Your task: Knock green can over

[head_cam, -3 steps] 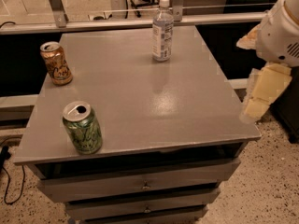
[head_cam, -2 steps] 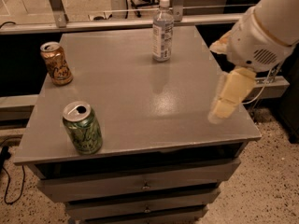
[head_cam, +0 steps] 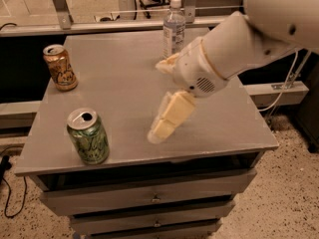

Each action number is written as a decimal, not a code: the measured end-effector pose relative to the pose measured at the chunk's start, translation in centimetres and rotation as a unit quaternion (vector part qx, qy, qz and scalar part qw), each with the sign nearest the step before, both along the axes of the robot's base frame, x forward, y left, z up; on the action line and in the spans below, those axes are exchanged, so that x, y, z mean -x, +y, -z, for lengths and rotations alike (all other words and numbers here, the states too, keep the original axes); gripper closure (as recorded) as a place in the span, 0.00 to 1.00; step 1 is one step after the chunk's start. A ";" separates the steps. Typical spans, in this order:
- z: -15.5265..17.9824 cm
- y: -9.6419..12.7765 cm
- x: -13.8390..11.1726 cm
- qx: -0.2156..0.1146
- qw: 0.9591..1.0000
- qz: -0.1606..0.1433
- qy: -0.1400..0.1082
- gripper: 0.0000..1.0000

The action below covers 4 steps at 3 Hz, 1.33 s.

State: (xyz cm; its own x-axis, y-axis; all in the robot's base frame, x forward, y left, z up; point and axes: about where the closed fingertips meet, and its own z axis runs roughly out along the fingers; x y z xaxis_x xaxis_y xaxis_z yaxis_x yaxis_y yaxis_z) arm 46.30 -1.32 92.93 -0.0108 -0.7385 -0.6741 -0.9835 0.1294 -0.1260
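The green can (head_cam: 88, 136) stands upright near the front left corner of the grey table (head_cam: 124, 78); it has mottled green-and-white sides and a silver top with an open tab. My gripper (head_cam: 167, 118) hangs over the middle front of the table, its cream fingers pointing down and to the left. It is to the right of the green can, roughly one can-width of bare table away, and not touching it.
An orange-brown can (head_cam: 60, 67) stands at the table's left edge, further back. A clear plastic bottle with a white cap (head_cam: 174, 29) stands at the back, partly behind my arm. Drawers sit under the table top. A speckled floor lies to the right.
My arm has swept in from the table's right edge to the left, over the table's middle, closer to the green can. The cans and the bottle have not moved.
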 end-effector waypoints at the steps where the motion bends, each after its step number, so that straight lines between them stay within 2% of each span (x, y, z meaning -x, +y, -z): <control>1: 1.6 5.9 1.6 -0.073 0.996 -0.047 0.017 0.00; 2: 2.7 10.3 3.4 -0.130 0.988 -0.082 0.034 0.00; 3: 3.4 13.5 4.7 -0.174 0.978 -0.102 0.046 0.00; 4: 4.1 15.8 5.3 -0.202 0.973 -0.102 0.053 0.18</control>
State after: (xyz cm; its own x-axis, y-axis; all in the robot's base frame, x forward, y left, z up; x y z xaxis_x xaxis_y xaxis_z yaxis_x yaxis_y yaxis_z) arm 40.96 14.45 88.86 0.0230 -0.4070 -0.9131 -0.9986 -0.0525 -0.0017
